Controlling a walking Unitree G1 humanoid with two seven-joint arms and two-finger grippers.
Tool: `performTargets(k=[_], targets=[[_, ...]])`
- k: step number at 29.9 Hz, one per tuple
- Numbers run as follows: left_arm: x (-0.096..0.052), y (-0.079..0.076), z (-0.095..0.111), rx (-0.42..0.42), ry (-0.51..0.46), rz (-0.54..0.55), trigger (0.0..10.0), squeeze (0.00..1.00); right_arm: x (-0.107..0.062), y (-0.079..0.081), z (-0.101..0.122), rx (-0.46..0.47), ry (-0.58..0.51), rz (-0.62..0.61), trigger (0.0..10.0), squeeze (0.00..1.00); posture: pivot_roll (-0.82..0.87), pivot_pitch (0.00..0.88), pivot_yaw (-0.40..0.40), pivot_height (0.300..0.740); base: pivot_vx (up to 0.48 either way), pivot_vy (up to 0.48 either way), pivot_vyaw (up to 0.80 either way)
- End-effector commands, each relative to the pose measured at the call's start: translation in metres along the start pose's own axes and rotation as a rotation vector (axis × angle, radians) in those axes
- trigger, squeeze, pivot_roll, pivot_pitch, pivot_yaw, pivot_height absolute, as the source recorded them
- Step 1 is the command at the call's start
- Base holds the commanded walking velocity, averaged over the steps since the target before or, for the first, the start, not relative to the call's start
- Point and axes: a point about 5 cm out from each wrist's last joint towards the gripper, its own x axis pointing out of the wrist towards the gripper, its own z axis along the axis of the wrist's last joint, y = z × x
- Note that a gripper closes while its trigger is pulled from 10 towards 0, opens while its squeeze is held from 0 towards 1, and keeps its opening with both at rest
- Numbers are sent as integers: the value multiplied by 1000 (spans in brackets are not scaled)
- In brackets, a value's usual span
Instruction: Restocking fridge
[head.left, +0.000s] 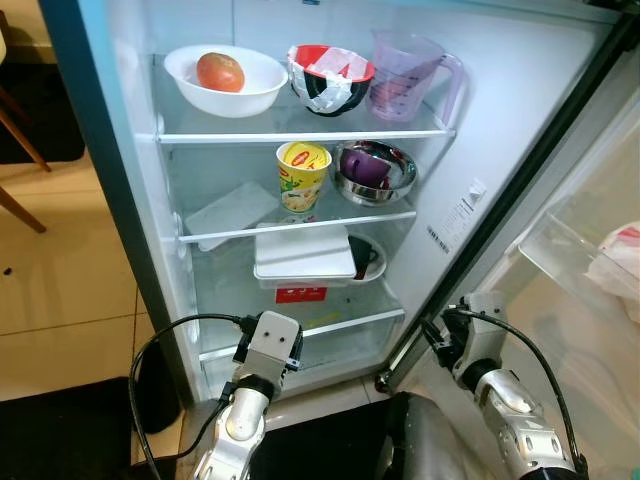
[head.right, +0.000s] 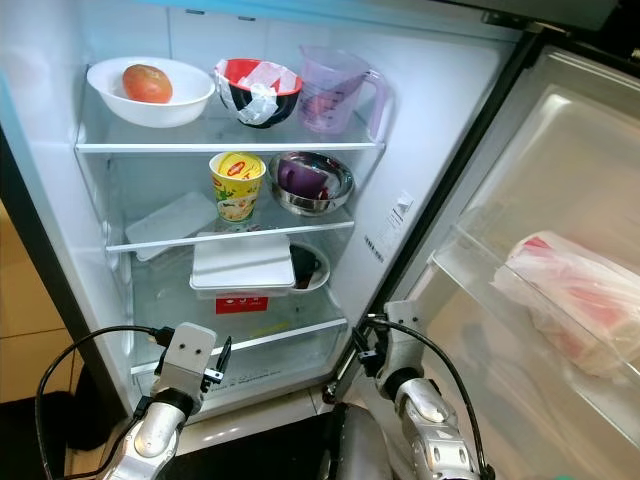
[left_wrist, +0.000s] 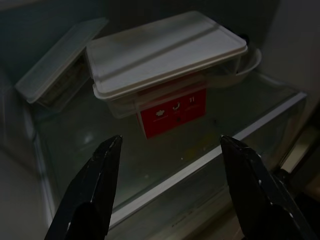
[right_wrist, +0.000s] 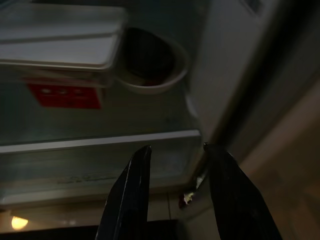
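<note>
Three shelves of the fridge (head.left: 130, 150) stand stocked, door swung wide for reach: a white lidded box (head.left: 303, 252) sits on the lowest shelf with a small bowl (right_wrist: 152, 62) touching its side. Both arms are low before it, left pincer (left_wrist: 170, 150) spread wide and empty, right pincer (right_wrist: 175, 150) parted narrowly, holding nothing.

Head pair: high, angled forward and down into the open fridge (head.left: 120, 200), both eyes sharing its shelves. Left wrist: low and close, along its parted jaws at the white lidded box (left_wrist: 165, 55) ahead of them. Right wrist: likewise, sharing that box and the bowl (right_wrist: 150, 62) beyond its jaws.
</note>
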Motion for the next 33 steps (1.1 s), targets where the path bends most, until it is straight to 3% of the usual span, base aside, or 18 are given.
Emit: performTargets(k=[1, 8, 17, 33], targets=[[-4, 0, -3, 31, 2, -18, 10000, 0, -3, -7, -7, 16, 12, -42, 10000, 0, -12, 0, -144, 421, 0, 0, 0], [-6, 10, -5, 43, 7, -1, 10000, 0, 0, 11, -9, 8, 1, -2, 10000, 0, -15, 0, -130, 421, 0, 0, 0], [-2, 2, -1, 56, -7, -30, 10000, 0, 3, 10, 1, 18, -36, -6, 10000, 0, -36, 0, -124, 421, 0, 0, 0], [-8, 4, -6, 75, 7, -23, 10000, 0, 3, 14, -7, 35, -31, -11, 10000, 0, -30, 2, -124, 421, 0, 0, 0]])
